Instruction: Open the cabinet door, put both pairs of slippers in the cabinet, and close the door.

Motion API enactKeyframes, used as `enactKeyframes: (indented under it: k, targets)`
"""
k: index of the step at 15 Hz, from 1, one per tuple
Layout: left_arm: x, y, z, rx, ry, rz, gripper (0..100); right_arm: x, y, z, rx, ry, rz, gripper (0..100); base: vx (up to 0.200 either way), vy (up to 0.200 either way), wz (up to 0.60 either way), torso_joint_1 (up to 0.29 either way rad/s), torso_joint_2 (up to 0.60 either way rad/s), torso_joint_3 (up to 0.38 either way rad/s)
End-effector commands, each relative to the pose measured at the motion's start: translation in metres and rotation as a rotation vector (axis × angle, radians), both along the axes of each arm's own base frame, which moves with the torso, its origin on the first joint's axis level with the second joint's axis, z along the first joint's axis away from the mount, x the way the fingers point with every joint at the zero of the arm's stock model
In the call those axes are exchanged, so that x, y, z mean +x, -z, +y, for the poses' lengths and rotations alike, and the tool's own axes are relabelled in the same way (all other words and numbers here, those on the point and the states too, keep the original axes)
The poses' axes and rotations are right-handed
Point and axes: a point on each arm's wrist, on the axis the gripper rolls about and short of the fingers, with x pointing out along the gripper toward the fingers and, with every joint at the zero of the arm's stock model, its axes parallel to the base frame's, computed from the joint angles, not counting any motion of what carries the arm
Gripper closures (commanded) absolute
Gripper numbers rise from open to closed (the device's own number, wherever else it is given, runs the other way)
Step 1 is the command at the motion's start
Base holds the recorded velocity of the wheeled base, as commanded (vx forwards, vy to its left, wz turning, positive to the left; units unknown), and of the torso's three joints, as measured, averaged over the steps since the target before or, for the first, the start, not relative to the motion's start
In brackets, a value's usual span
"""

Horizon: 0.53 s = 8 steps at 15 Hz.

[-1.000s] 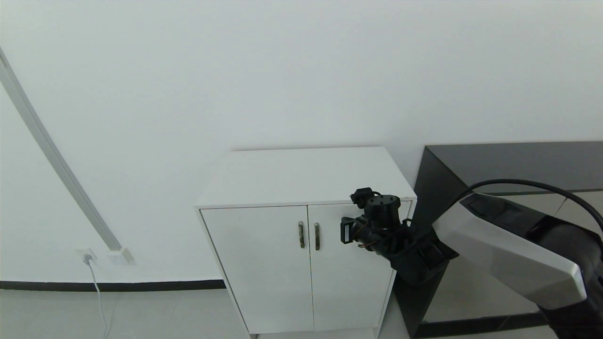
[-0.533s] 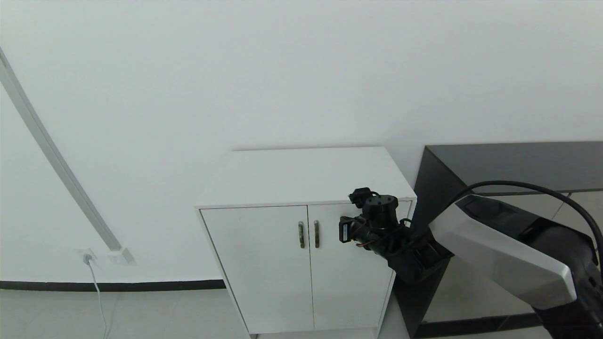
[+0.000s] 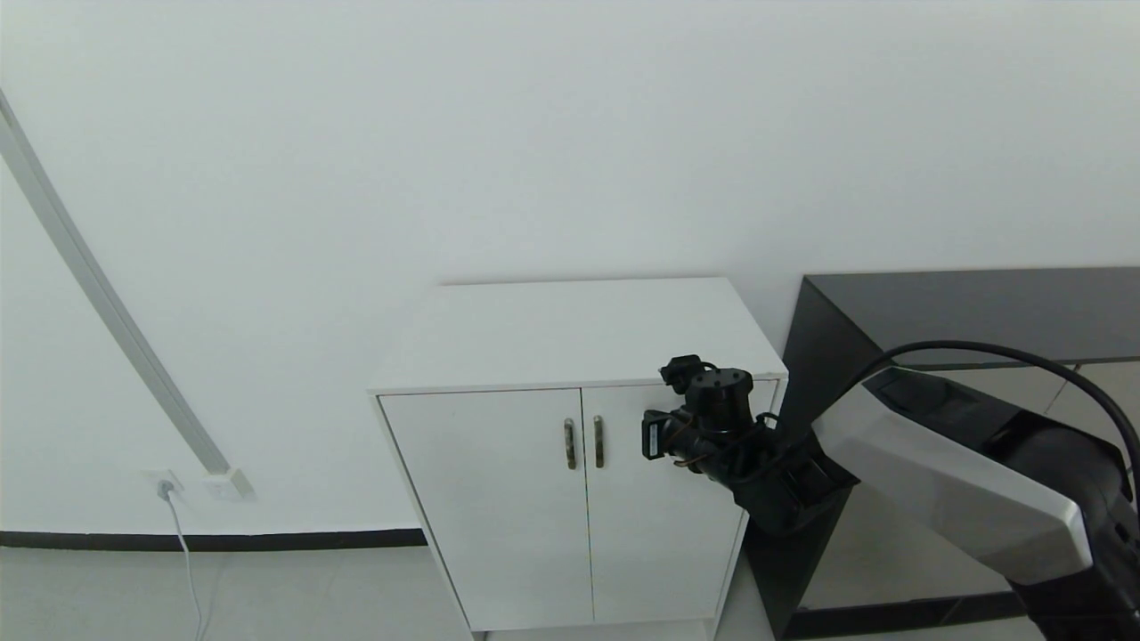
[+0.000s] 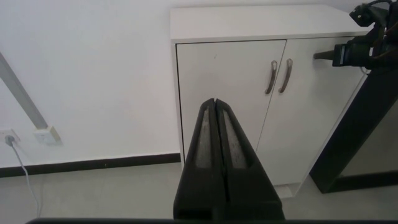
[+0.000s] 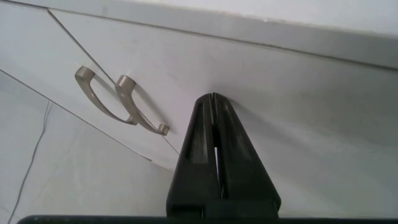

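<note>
The right gripper (image 5: 214, 102) is pressed fully together with nothing held. Its tip is placed at the face of the right door (image 3: 663, 534) of the cabinet (image 3: 570, 334), near the handle (image 3: 598, 444). Both doors are shut. The left gripper (image 4: 214, 109) is likewise closed and empty, and is positioned well in front of the cabinet.

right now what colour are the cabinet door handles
The handles are brushed metal, a dull silver-beige. They show best in the right wrist view.
</note>
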Motion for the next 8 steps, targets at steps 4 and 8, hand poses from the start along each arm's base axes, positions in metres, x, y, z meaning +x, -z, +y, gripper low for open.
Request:
enactKeyframes:
  k: [4, 8]
  targets:
    - [0.000, 0.000, 0.000, 0.000, 0.000, 0.001, 100, -0.012, -0.010, -0.008, -0.007, 0.042, -0.011, 100, 0.000, 0.000, 0.00, 0.000, 0.00, 0.000]
    - [0.000, 0.000, 0.000, 0.002, 0.000, 0.001, 100, -0.031, -0.014, -0.023, -0.007, 0.052, -0.017, 100, 0.000, 0.000, 0.00, 0.000, 0.00, 0.000]
